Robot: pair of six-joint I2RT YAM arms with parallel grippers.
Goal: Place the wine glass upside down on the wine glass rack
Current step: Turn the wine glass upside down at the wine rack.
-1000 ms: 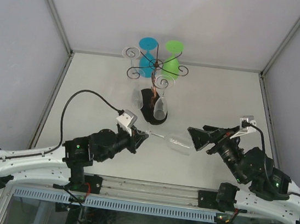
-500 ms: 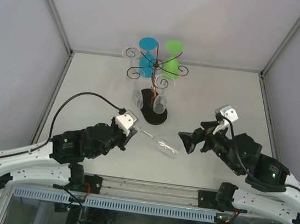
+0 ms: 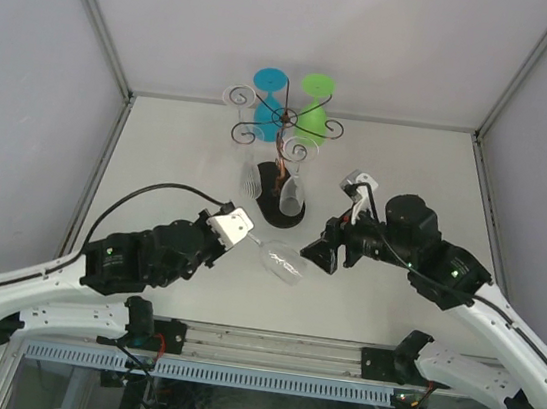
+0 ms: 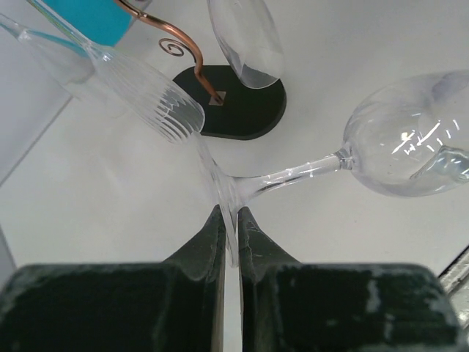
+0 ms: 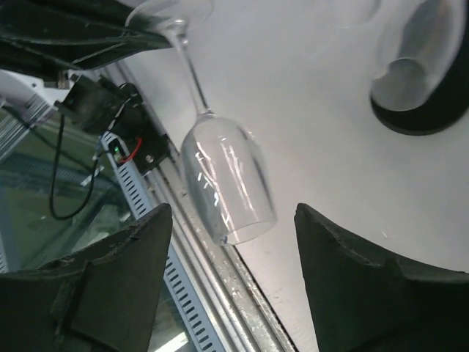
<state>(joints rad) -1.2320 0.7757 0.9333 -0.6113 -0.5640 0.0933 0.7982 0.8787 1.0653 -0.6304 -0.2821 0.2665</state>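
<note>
A clear wine glass (image 3: 281,263) is held above the table, lying nearly level, bowl pointing right. My left gripper (image 3: 245,242) is shut on the edge of its foot; in the left wrist view the thin foot sits between my closed fingers (image 4: 231,224), with the stem and bowl (image 4: 410,139) running off to the right. My right gripper (image 3: 323,255) is open just right of the bowl's rim. In the right wrist view the bowl (image 5: 223,183) hangs between the wide-apart fingers without touching them. The wire wine glass rack (image 3: 285,120) stands behind on its black oval base (image 3: 274,214).
The rack holds a blue glass (image 3: 267,101), a green glass (image 3: 314,109), and two clear glasses (image 3: 294,197) hanging bowl down over the base (image 4: 242,110). The table's near metal edge (image 5: 242,293) lies below the held bowl.
My left arm has carried the glass a little left and nearer, bowl tilting downward. My right arm has swung left toward the rack, closing on the bowl's rim with its gripper open.
</note>
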